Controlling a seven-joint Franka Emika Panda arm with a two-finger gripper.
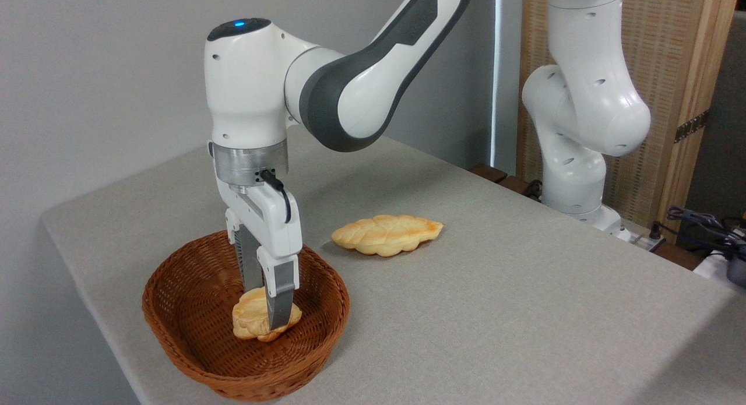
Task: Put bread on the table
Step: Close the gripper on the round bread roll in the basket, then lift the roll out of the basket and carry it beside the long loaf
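Note:
The bread (252, 322), a small lumpy golden bun, is inside the brown wicker basket (192, 282) at the near left of the table (495, 312). My gripper (266, 309) reaches straight down into the basket. One finger stands in front of the bun and the other behind it, and the jaws are open. The bun's underside is at or just above the basket floor. The front finger hides the bun's middle.
A longer braided loaf (387, 234) lies on the table behind and to the right of the basket. The arm's white base (577, 178) stands at the far right edge, with cables (699, 224) beside it. The table's left corner is near the basket.

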